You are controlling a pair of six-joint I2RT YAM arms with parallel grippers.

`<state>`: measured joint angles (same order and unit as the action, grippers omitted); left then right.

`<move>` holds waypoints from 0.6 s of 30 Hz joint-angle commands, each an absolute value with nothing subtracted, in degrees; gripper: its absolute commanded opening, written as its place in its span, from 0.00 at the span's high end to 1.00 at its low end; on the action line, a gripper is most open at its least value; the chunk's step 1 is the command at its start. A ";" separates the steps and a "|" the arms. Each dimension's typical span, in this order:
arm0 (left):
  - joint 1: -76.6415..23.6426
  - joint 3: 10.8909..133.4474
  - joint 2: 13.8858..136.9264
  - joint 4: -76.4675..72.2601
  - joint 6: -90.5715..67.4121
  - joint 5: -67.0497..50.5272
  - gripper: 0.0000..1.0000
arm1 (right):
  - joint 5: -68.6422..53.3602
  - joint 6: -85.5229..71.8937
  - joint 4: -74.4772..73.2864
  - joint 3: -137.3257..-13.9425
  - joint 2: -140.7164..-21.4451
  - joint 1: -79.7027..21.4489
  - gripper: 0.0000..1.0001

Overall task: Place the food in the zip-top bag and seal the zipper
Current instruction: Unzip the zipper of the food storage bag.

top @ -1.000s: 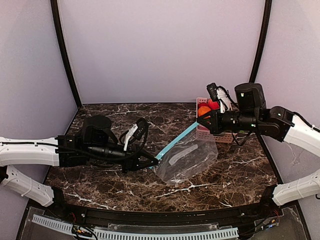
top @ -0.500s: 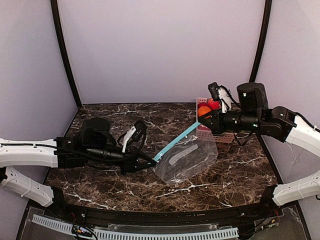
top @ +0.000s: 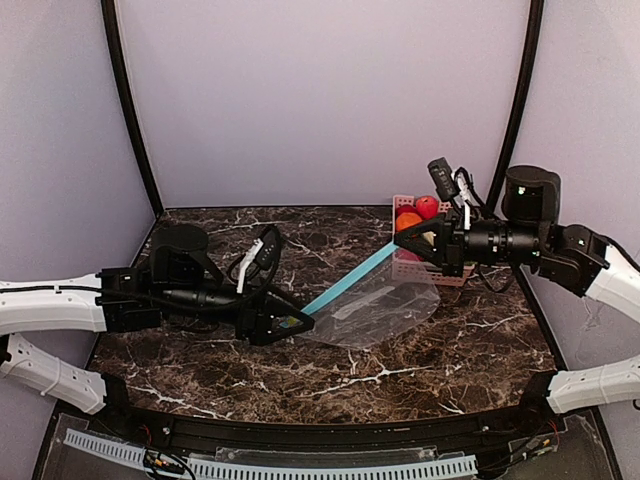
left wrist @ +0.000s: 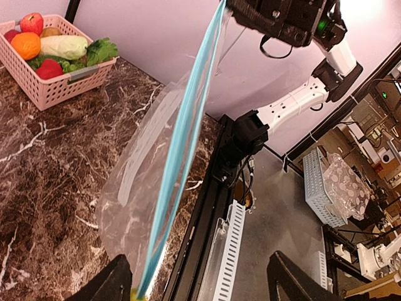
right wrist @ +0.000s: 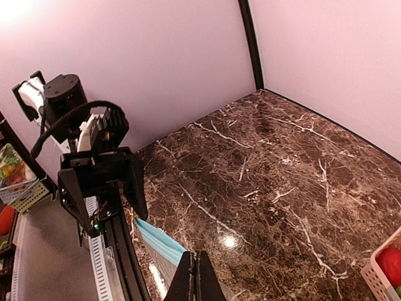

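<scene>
White-shelled arms (top: 50,305) with black joint housings (top: 530,195) — looped black cables (top: 272,262), black wedge-shaped left gripper (top: 299,322).

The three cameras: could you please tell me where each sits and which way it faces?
Top external: above and behind the bases, facing the table; both arms show.
Left wrist: looks along the zipper towards the right gripper; own fingers apart.
Right wrist: looks across at the left gripper; own fingers shut on the zipper.
All share the zipper.

a pink slatted basket (left wrist: 44,91) sits on the dark marble worktop (top: 250,230) just beside the right pincer (top: 402,240), well apart from the left pincer (top: 303,322).
</scene>
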<state>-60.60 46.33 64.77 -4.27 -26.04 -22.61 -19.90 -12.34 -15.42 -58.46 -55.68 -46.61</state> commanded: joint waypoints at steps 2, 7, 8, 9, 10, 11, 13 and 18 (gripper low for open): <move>-60.62 50.43 64.42 -2.77 -28.70 -22.31 0.23 | -32.25 -8.00 -13.78 -58.55 -57.62 -46.32 1.00; -60.69 51.35 65.80 -2.88 -29.60 -22.27 0.22 | -36.27 -7.19 -13.80 -58.43 -58.92 -46.32 1.00; -60.67 51.55 66.12 -2.94 -29.61 -22.43 0.22 | -36.94 -7.20 -13.80 -58.45 -59.24 -46.32 1.00; -60.67 51.70 67.05 -2.82 -29.57 -22.77 0.23 | -37.87 -7.21 -13.80 -58.60 -59.71 -46.34 1.00; -60.66 52.04 67.54 -2.46 -29.55 -22.90 0.24 | -38.48 -7.21 -13.75 -58.71 -60.09 -46.32 1.00; -60.67 52.21 68.59 -2.37 -29.43 -23.37 0.27 | -39.27 -7.21 -13.75 -58.85 -60.49 -46.27 1.00; -60.65 52.49 69.79 -2.64 -29.14 -23.90 0.29 | -40.95 -7.21 -14.07 -59.27 -61.47 -46.31 1.00; -60.64 53.41 70.50 -3.30 -27.97 -23.56 0.31 | -43.23 -6.84 -15.95 -60.04 -63.25 -46.32 1.00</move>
<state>-60.60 51.29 70.70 -3.75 -29.12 -23.16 -39.51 -7.70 -15.53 -58.48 -62.41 -46.61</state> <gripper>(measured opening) 0.699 0.005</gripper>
